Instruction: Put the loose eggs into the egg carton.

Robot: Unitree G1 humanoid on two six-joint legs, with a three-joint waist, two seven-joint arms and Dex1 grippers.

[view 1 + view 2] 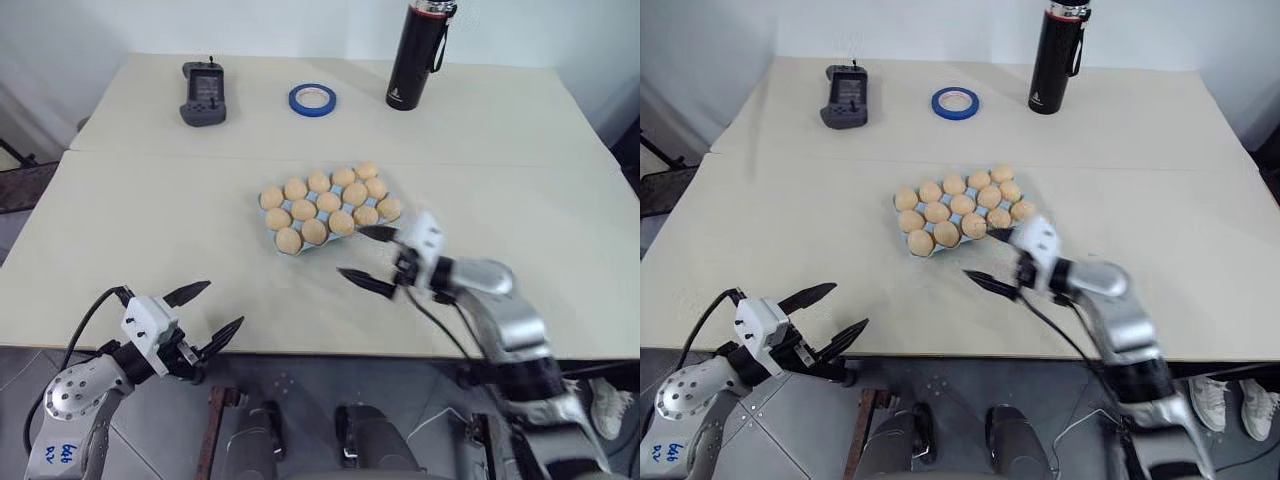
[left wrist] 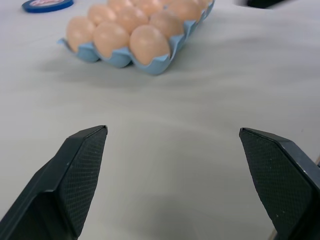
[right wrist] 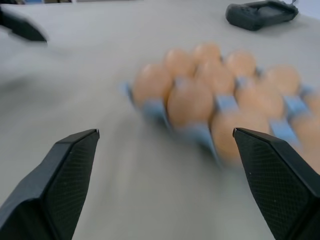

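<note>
Eggs (image 1: 328,202) fill the egg carton (image 1: 281,246), a light blue tray lying near the middle of the pale table (image 1: 150,220); every cup on show holds one, in three rows.

Taking the carton as the landmark: the right gripper (image 1: 368,258) sits just beside its near right corner, fingers spread wide and holding nothing, the fingertips well above the eggs. The left gripper (image 1: 213,313) is well apart from the carton, off toward the table's near left edge, likewise spread open and empty.

Beyond the carton, toward the far edge, lie a blue tape ring (image 1: 313,98), a dark handheld controller (image 1: 204,93) to the ring's left, and a black flask (image 1: 419,53) standing upright to its right.

The head views give the whole layout. The left wrist view adds the carton's near end from low down, with the moulded blue cup walls (image 2: 150,64) under the eggs and a sliver of the tape ring behind. The right wrist view, blurred, looks across the carton to the controller (image 3: 260,13) and catches a tip of the other gripper (image 3: 22,27).
</note>
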